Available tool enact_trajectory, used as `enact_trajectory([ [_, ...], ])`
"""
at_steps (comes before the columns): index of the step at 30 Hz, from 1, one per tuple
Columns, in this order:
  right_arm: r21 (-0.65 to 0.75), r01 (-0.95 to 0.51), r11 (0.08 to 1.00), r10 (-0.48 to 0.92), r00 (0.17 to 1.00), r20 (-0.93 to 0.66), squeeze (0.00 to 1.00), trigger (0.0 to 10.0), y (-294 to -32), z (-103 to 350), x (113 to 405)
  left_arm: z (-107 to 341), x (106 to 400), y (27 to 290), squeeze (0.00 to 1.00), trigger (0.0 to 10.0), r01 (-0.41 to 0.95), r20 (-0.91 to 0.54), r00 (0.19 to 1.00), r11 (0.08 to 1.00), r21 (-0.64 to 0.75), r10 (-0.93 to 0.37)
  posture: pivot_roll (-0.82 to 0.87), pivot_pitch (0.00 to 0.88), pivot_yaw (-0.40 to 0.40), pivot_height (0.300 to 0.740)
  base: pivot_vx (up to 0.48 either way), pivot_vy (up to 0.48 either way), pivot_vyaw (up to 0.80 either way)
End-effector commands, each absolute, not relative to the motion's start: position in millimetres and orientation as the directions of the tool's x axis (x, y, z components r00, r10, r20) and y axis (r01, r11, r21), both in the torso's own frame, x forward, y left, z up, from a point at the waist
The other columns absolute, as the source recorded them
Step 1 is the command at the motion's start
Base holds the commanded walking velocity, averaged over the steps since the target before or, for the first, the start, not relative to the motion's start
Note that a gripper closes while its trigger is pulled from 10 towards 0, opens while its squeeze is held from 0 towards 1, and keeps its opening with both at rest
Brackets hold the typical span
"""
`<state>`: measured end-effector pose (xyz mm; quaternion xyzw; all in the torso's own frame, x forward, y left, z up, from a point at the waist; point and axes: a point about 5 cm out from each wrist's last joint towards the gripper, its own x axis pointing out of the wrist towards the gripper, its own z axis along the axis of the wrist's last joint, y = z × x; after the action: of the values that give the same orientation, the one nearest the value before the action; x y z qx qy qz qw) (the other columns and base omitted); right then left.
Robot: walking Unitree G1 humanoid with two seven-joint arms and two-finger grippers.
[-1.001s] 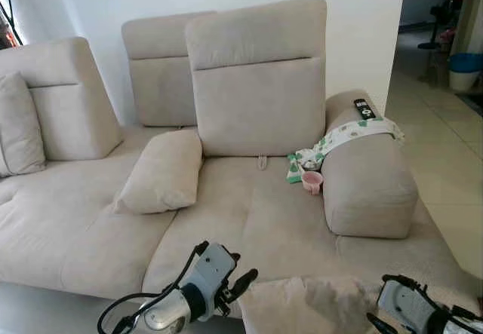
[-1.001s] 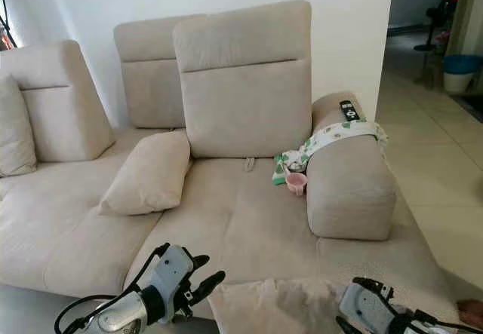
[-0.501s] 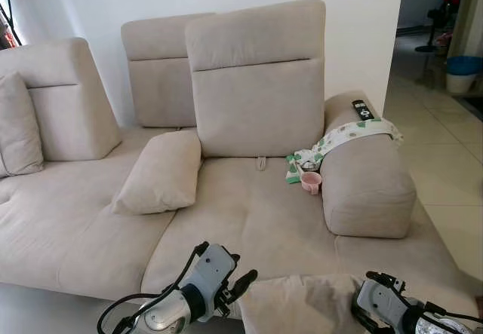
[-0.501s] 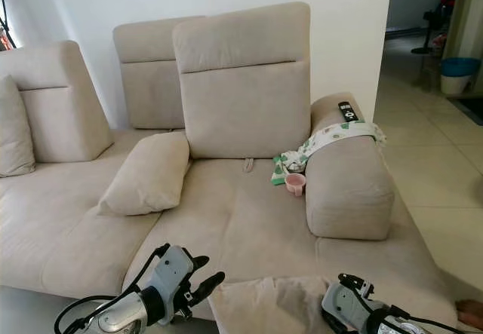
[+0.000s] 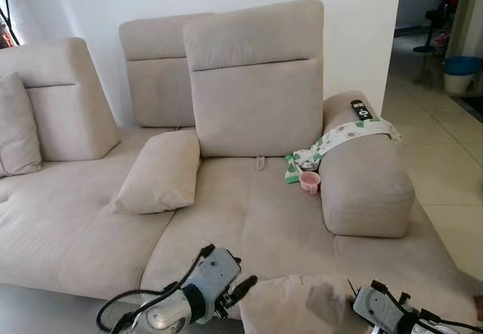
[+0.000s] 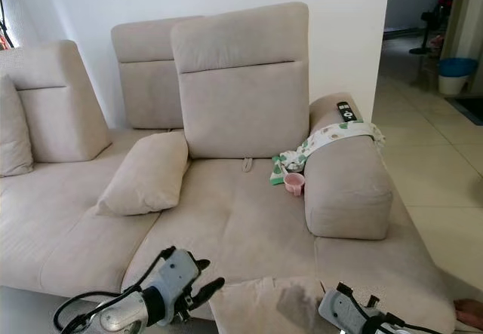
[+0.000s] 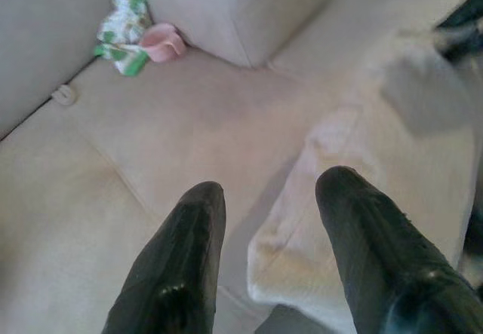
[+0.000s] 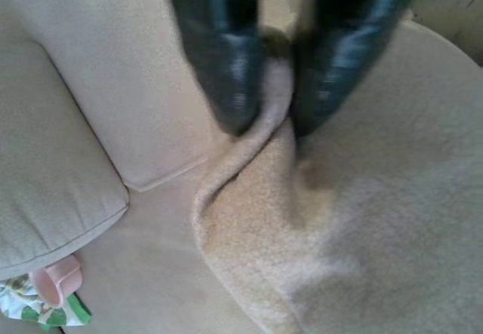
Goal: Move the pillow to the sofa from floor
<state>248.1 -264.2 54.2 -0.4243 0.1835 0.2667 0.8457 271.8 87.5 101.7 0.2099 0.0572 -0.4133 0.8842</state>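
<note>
A beige pillow [image 5: 298, 304] lies on the front edge of the beige sofa [image 5: 249, 213], at the bottom of the head views. My right gripper [image 8: 273, 119] is shut on a fold of the pillow [image 8: 339, 221]; that arm's wrist [image 5: 381, 311] sits at the pillow's right side. My left gripper [image 7: 273, 187] is open beside the pillow's left edge [image 7: 362, 168], with the seat cushion showing between its fingers [image 7: 177, 258]. In the left eye view the left gripper [image 5: 241, 289] sits just left of the pillow.
A second beige pillow [image 5: 158, 172] leans on the sofa's seat. A pink cup [image 5: 310, 181] and a green-patterned cloth [image 5: 339, 134] lie by the armrest [image 5: 366, 191], with a remote [image 5: 361, 109] on top. Tiled floor [image 5: 445, 168] and a blue bin [image 5: 460, 70] are to the right.
My right wrist has sunk lower and a little left in the head views. The pillow stays at the sofa's front edge. The left gripper has barely moved.
</note>
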Motion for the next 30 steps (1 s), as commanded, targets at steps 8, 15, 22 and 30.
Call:
enact_trajectory([
  [8,-0.600,-0.634,0.489,0.333,0.771,-0.543,0.00,0.0,-254,46,242,85,269,88,0.00,10.0,0.816,-0.407,0.569,0.430,0.385,-0.714,-0.02,0.000,0.153,0.566,0.000,0.000,0.00],
  [15,-0.598,-0.637,0.487,0.357,0.770,-0.529,0.00,0.0,-244,44,241,74,268,78,1.00,10.0,0.832,-0.487,0.539,0.344,0.435,-0.687,-0.03,0.000,0.153,0.566,0.000,0.000,0.00],
  [22,-0.598,-0.648,0.472,0.376,0.761,-0.529,0.00,0.0,-239,43,241,77,280,70,0.93,10.0,0.800,-0.474,0.576,0.340,0.494,-0.666,-0.03,0.000,0.152,0.566,0.000,0.000,0.00],
  [30,-0.593,-0.650,0.475,0.390,0.759,-0.520,0.00,0.0,-233,43,240,64,289,68,0.00,10.0,0.802,-0.641,0.539,0.102,0.588,-0.546,-0.04,0.000,0.157,0.566,0.000,0.000,0.00],
])
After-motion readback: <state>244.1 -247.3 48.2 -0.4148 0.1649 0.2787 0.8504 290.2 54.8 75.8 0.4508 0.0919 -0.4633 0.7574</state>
